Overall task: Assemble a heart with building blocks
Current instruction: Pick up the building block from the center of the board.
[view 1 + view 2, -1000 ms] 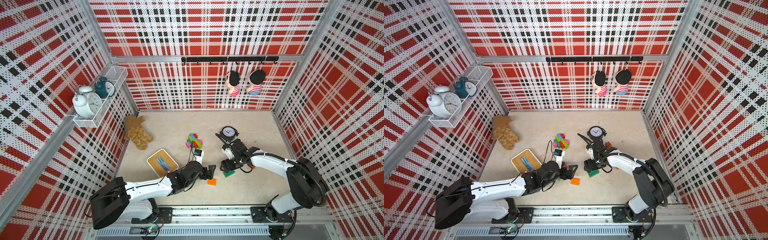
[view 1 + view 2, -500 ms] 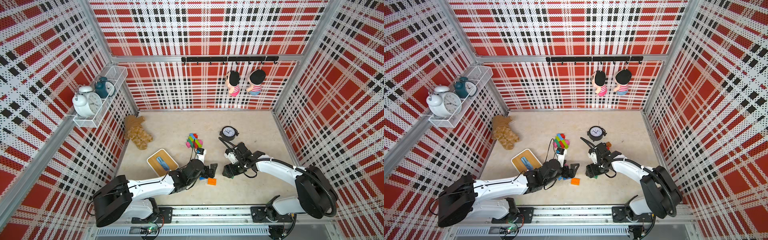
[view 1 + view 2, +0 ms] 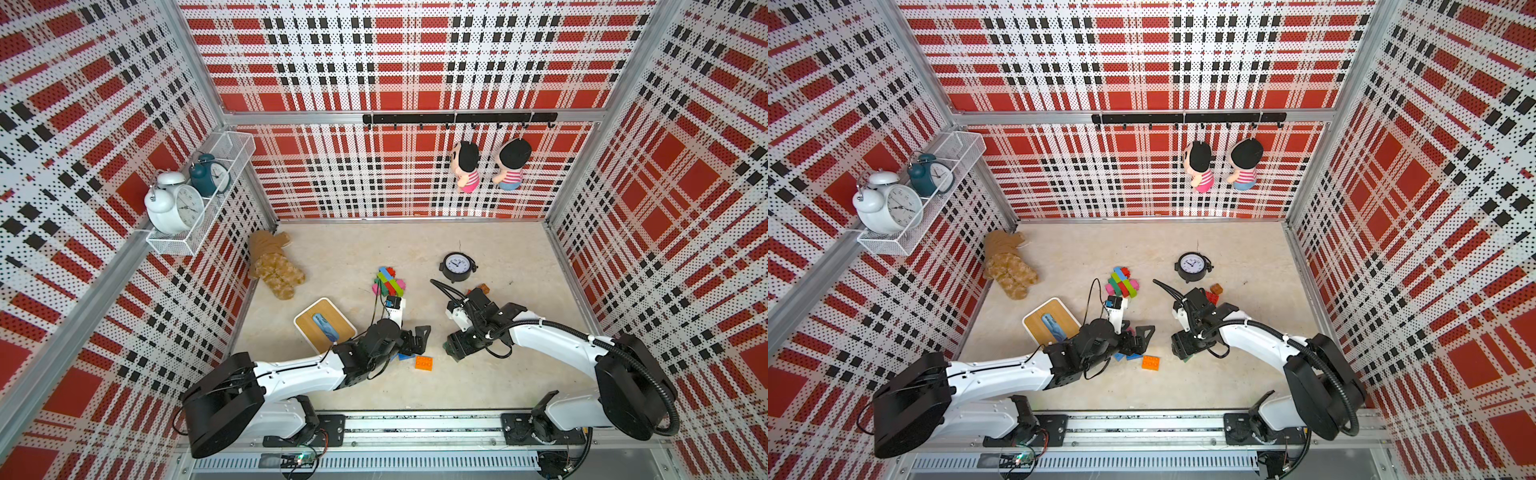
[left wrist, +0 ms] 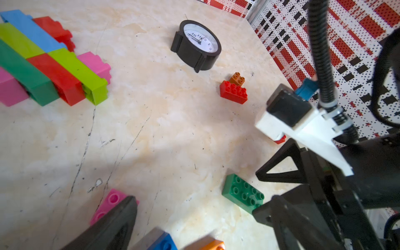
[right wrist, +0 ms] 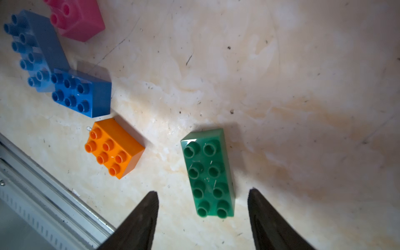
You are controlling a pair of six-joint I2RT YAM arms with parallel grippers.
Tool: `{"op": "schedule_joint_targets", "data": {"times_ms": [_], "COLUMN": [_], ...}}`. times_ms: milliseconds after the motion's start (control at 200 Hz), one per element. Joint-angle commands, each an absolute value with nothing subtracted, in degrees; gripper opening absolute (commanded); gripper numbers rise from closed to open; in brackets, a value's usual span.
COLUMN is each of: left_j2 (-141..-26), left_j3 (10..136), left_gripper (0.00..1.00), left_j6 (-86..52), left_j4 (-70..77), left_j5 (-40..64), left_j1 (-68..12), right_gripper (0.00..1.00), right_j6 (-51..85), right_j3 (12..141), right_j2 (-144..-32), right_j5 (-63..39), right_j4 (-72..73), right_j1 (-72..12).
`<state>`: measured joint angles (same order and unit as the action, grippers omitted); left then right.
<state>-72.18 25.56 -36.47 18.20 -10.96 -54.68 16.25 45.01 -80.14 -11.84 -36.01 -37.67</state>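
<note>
A partly built cluster of coloured blocks point(image 3: 388, 282) point(image 4: 43, 65) lies mid-floor. Loose blocks sit nearer the front: a green one point(image 5: 207, 173) point(image 4: 242, 192), orange point(image 5: 114, 147) point(image 3: 424, 363), dark blue point(image 5: 80, 93), light blue point(image 5: 32, 49) and pink point(image 5: 75, 19). My right gripper point(image 5: 203, 193) point(image 3: 457, 351) is open, pointing down, with one finger on each side of the green block's near end and a gap on both sides. My left gripper point(image 4: 198, 205) point(image 3: 415, 338) is wide open and empty, well above the table near the blue, pink and orange blocks.
A red block point(image 4: 233, 93) and a brown block point(image 4: 237, 79) lie behind the right arm. A black clock point(image 3: 457, 268) stands at the back, a wooden tray point(image 3: 324, 324) and a plush bear point(image 3: 274, 266) at the left. The metal front rail point(image 5: 43, 194) is close to the orange block.
My right gripper has moved toward the front rail over the green block, and its jaws have narrowed. The left arm has hardly moved and stays wide open.
</note>
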Motion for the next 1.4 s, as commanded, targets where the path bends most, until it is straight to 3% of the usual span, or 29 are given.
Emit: {"op": "schedule_joint_targets", "data": {"times_ms": [0, 546, 792, 1168, 1393], "left_j2": [-69.86, -67.83, -68.38, -68.49, -68.31], "left_j3": [21.7, 17.92, 18.19, 18.11, 17.8], "left_gripper": [0.99, 0.99, 0.99, 1.0, 1.0], "left_j6": [-39.99, -40.8, -40.42, -40.46, -40.61], "left_j4": [23.06, 25.22, 25.29, 25.41, 25.49], "left_j5": [-7.31, -4.93, -4.48, -4.65, -4.77], "left_j1": [-52.67, -48.63, -48.25, -48.16, -48.16], "right_gripper": [0.68, 0.57, 0.47, 0.45, 0.34], "right_j6": [16.78, 16.77, 16.44, 16.02, 16.12], "right_j3": [47.09, 53.16, 54.05, 54.32, 54.27], "right_j2": [-81.07, -90.47, -91.76, -92.9, -92.92], "right_j5": [-7.25, -1.85, -1.71, -1.63, -1.24], "right_j4": [-37.53, -43.13, -42.81, -43.42, -43.51], "right_j1": [-39.07, -43.68, -43.99, -44.12, -44.18]}}
